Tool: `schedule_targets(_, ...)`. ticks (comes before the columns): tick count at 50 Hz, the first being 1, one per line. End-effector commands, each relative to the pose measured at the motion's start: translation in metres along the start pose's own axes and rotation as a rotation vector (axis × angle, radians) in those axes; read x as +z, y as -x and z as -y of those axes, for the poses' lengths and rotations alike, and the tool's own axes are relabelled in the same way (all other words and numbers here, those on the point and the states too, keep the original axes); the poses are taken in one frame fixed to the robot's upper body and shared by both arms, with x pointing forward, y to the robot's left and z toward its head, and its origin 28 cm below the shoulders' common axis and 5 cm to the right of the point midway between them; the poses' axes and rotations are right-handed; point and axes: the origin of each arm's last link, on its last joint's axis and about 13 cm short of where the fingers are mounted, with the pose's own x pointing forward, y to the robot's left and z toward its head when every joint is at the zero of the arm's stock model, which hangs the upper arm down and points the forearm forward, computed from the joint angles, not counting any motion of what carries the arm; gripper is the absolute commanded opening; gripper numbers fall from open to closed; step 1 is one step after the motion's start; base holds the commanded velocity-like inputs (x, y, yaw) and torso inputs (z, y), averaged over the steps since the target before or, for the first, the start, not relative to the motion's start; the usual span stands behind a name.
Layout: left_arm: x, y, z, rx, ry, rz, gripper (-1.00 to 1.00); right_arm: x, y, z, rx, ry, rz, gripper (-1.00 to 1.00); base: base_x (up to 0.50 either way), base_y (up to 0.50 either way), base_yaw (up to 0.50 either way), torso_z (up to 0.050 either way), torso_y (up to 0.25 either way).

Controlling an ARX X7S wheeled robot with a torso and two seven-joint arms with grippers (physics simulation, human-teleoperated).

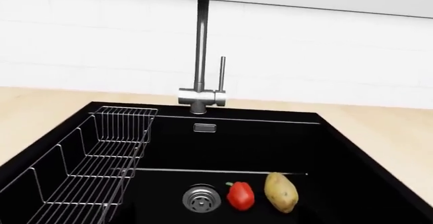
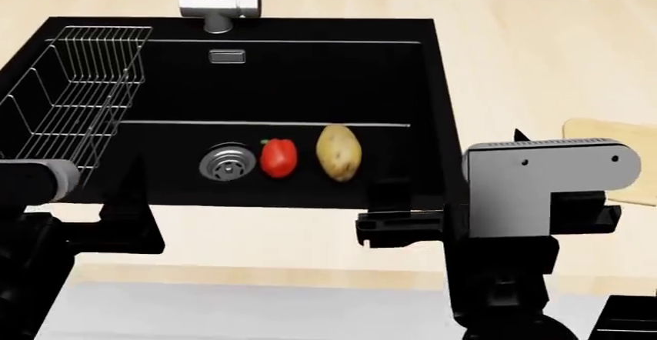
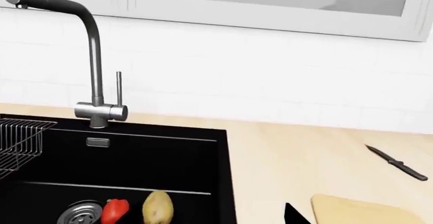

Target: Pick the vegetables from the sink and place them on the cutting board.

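Observation:
The red bell pepper (image 2: 278, 158) and the speckled potato (image 2: 338, 153) lie side by side on the floor of the black sink (image 2: 308, 71), just right of the steel drain (image 2: 226, 163). Both also show in the left wrist view, pepper (image 1: 240, 195) and potato (image 1: 281, 191). The cutting board (image 2: 616, 144) lies on the counter right of the sink, partly hidden by my right arm. My left gripper (image 2: 77, 198) hangs over the sink's front left edge and my right gripper (image 2: 451, 198) over its front right corner. Both hold nothing, with their fingers spread; one right fingertip (image 3: 294, 216) shows beside the board (image 3: 365, 211).
A wire rack (image 2: 72, 101) fills the sink's left side. The grey faucet (image 2: 218, 1) stands behind the basin. A black knife (image 3: 398, 163) lies on the light-wood counter (image 3: 304, 153) beyond the board. A white tiled wall closes the back.

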Motion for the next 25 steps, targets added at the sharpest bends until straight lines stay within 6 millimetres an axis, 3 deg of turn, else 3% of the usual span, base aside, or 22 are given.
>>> schedule_targets(1,0.0024,0.002,-0.0031,0.008,-0.012,-0.009,1.0,0.0012,-0.0001,0.0026,-0.001,0.01,-0.006,1.0,0.36,0.0,0.0,0.0,0.0)
schedule_targets(25,0.0009,0.0002,-0.0015,0.003,-0.045,-0.016,1.0,-0.0007,0.0001,0.0008,0.025,0.027,-0.015,1.0,0.48,0.0,0.0,0.0,0.0)
